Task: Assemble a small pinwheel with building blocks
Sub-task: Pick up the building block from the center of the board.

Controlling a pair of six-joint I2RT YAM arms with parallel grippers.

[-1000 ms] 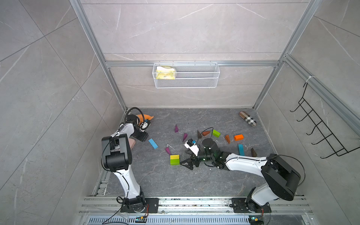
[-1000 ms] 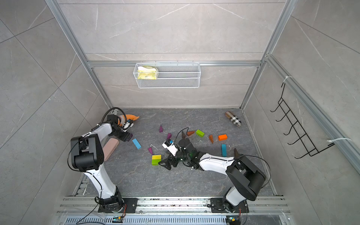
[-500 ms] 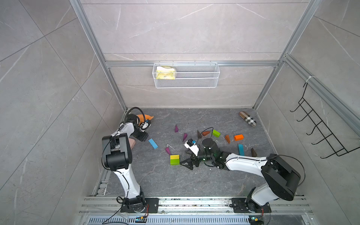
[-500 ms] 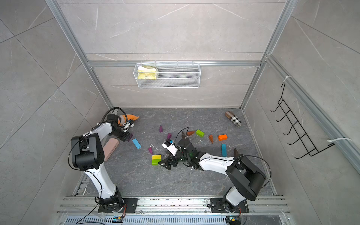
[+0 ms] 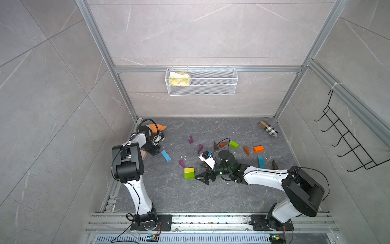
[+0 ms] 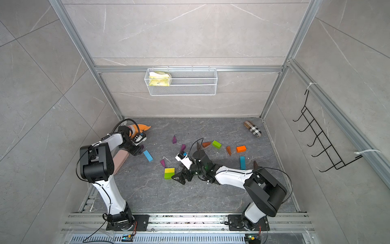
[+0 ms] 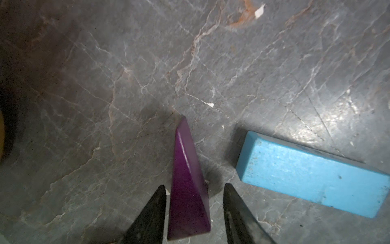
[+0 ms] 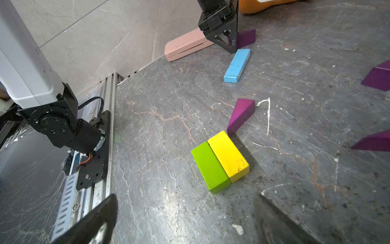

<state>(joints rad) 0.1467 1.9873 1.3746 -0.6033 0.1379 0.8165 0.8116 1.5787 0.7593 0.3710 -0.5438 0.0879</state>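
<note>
**Now Poised: Left Fingers Bracket a Purple Wedge — Hub Pair Waits Nearby**

Nearest the arm bases, the right gripper [image 5: 203,178] sits low over the grey tabletop [image 5: 168,196], its fingers spread wide and holding nothing. Just left of it the yellow brick [image 8: 229,155] and green brick [image 8: 210,166] lie flush side by side, probably the pinwheel's hub. A loose purple wedge [image 8: 240,115] points its tip at the yellow brick's far corner, touching or nearly so.

Farther off and to the left, the left gripper [image 7: 194,187] has a finger on each side of the thick end of the far-left purple wedge [image 7: 186,160]. A sliver of tabletop shows on both sides, so it is bracketed, not clamped. The light-blue bar [image 7: 312,177] lies just right of it, apart. The pink case [image 8: 185,46] lies on its left.

Beyond, right of centre, more bricks and wedges lie scattered, among them an orange brick [image 5: 258,149].

These blocks look solid, stiff and light, with glossy paint that may be slick. I would pinch the wedge on its two flat triangular faces near the thick end — on the slopes it could squirt out.
</note>
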